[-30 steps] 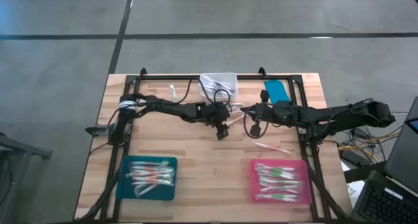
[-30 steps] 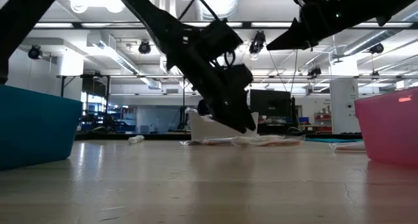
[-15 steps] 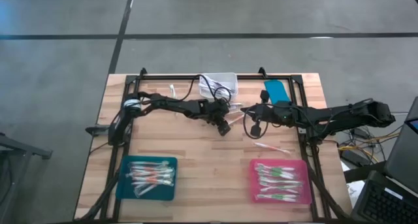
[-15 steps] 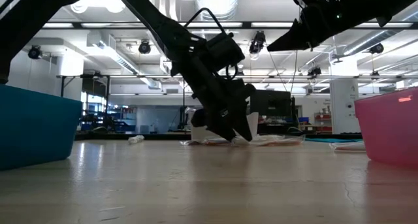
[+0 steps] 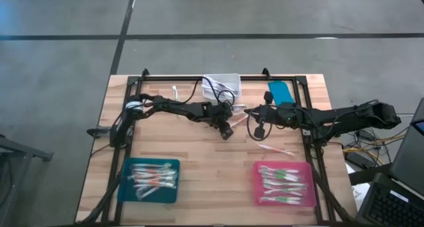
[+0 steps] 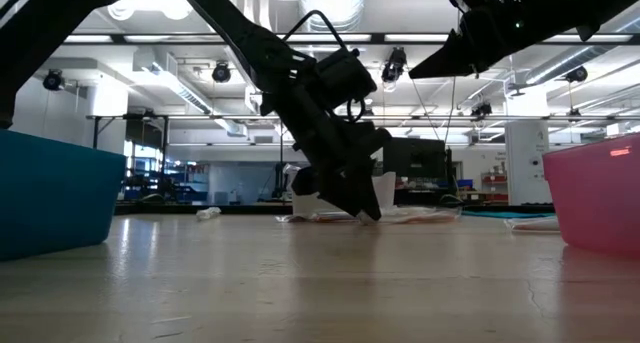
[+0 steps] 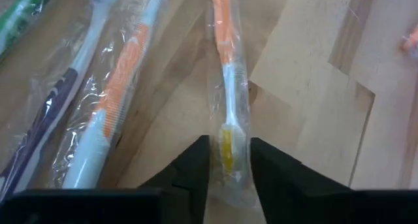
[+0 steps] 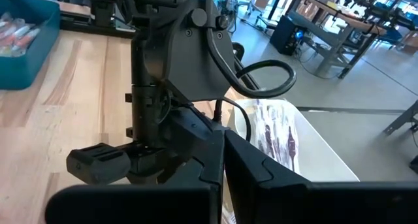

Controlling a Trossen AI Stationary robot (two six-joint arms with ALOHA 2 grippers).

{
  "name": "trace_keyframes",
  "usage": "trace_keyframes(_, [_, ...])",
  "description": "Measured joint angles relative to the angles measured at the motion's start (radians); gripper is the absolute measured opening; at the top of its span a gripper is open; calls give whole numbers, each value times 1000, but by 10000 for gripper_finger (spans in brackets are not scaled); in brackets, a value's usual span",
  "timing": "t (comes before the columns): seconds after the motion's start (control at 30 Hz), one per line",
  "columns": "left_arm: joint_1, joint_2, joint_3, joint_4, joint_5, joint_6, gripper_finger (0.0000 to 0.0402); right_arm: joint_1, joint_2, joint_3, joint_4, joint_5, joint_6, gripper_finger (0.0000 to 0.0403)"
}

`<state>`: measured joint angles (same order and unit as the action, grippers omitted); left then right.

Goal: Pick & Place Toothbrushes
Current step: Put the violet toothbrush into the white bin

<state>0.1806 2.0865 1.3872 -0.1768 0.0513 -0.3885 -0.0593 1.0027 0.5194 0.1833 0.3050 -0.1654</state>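
Several wrapped toothbrushes lie on the wood in front of the white bin [image 5: 222,85]. Nearest is an orange-and-white toothbrush [image 7: 225,67] in clear wrap, flat on the table. My left gripper [image 7: 230,160] reaches slanting down to the table [image 6: 360,208], [image 5: 226,131], open, with one finger on each side of this brush's end. My right gripper [image 5: 246,112] hangs shut above the table's middle [image 8: 222,165], holding nothing. More toothbrushes fill the teal tray [image 5: 151,179] and the pink tray [image 5: 285,184]. My left gripper straddles the yellowish end [image 7: 227,145] of the wrapped orange toothbrush, slanting down, fingers in line with the brush. The clear wrap's edges reach both fingers [image 7: 199,165]; whether they touch it I cannot tell. The brush lies flat on the wood.
Beside it lie another orange toothbrush [image 7: 111,106] and a purple one [image 7: 32,132]. One loose toothbrush [image 5: 277,149] lies above the pink tray, another [image 5: 175,93] at the far left. A flat teal piece [image 5: 281,92] sits at the far right.
My left gripper has sunk to the table onto the toothbrushes in front of the bin, rolling a little. In the low view its fingers stand closer together than half a second ago.
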Motion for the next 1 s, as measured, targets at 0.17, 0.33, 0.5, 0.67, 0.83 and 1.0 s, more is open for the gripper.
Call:
trace_keyframes(0.17, [0, 0, 0, -12, 0, 7, 69, 0, 0, 0, 0, 0, -4, 8])
trace_keyframes(0.33, [0, -5, 0, -28, 20, 26, 36, 0, 0, 0, 0, 0, -4, 8])
trace_keyframes(0.5, [-1, -41, 0, -154, 47, 83, 21, 0, 0, 0, -20, 0, -3, 8])
trace_keyframes(0.67, [-14, -113, -3, -334, 45, 156, 13, -1, 0, 0, -31, 1, -3, 8])
trace_keyframes(0.83, [-71, -207, -3, -469, 25, 289, 4, 0, 0, 0, -37, 7, -3, 8])
trace_keyframes(1.0, [-185, -294, -3, -579, -179, 518, 2, 0, 0, -1, -46, 8, 4, 8])
